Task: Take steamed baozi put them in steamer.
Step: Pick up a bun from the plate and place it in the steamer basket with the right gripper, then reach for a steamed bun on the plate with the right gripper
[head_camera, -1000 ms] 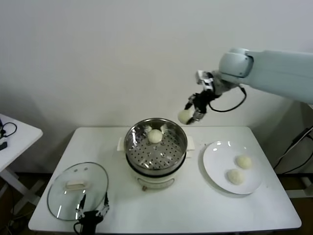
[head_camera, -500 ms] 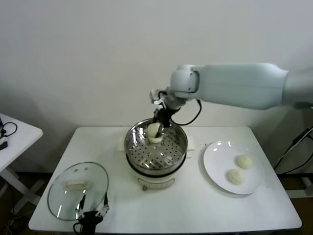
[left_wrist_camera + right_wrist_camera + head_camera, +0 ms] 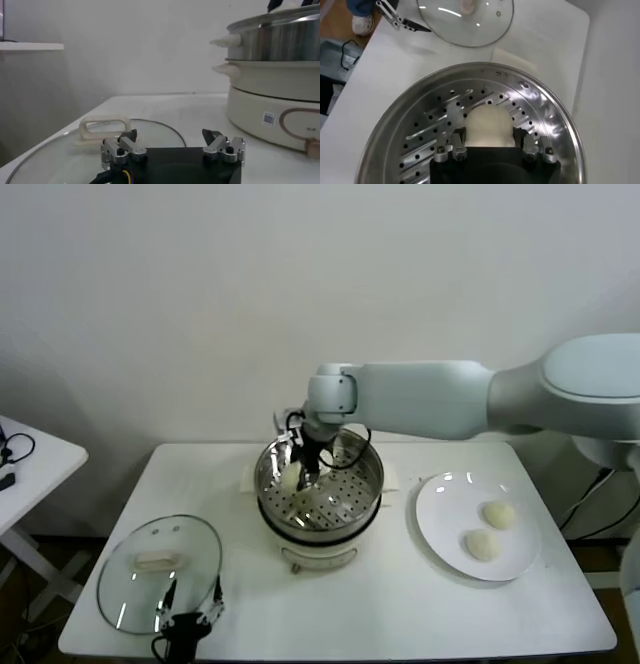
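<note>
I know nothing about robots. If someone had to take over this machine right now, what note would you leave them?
Right gripper: shut on one baozi, low inside the steamer over the perforated tray, not yet let go.
Left gripper: open, holding nothing, parked at the table's near edge beside the glass lid.
Two more baozi lie on the white plate to the steamer's right.
Done: this bun is carried over. The arm hides part of the pot, so other buns there cannot be confirmed.
Left: release it, then move both plate buns.
</note>
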`<state>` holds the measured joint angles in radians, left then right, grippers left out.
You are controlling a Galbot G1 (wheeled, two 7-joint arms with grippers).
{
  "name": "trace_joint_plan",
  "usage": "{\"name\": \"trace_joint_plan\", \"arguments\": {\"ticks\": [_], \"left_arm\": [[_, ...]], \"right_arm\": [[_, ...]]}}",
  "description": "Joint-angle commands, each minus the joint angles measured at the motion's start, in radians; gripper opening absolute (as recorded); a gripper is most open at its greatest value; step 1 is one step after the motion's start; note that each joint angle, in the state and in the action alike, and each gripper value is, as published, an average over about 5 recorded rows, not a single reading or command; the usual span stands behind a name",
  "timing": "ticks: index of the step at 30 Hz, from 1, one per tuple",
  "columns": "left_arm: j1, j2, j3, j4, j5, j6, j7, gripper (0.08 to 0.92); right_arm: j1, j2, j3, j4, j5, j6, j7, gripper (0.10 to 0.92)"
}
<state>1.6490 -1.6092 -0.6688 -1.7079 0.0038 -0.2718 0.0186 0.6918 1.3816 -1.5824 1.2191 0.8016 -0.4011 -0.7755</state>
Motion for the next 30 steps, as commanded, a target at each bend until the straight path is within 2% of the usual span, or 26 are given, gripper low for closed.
{"name": "trace_joint_plan", "arguments": {"ticks": [1, 11, 19, 23, 30], "left_arm": [[0.000, -0.006, 0.001, 0.003, -0.002, 0.000, 0.000, 0.823], [0.003, -0.006, 0.000, -0.005, -0.004, 0.000, 0.001, 0.823], [0.007, -0.008, 0.000, -0.009, -0.005, 0.000, 0.001, 0.823], [0.009, -0.009, 0.000, -0.012, -0.004, 0.000, 0.000, 0.823], [0.008, -0.010, 0.000, -0.015, -0.003, 0.000, 0.000, 0.823]], "right_arm": [[-0.096, 0.048, 0.025, -0.078, -0.073, -0.001, 0.013, 0.623], [-0.117, 0.047, 0.050, -0.086, -0.102, 0.001, 0.039, 0.627], [-0.050, -0.007, 0.053, -0.042, -0.070, 0.030, 0.030, 0.799], [0.084, -0.076, -0.021, -0.005, -0.021, 0.091, -0.041, 0.821], [0.345, -0.280, -0.236, 0.074, 0.063, 0.234, -0.272, 0.823]]}}
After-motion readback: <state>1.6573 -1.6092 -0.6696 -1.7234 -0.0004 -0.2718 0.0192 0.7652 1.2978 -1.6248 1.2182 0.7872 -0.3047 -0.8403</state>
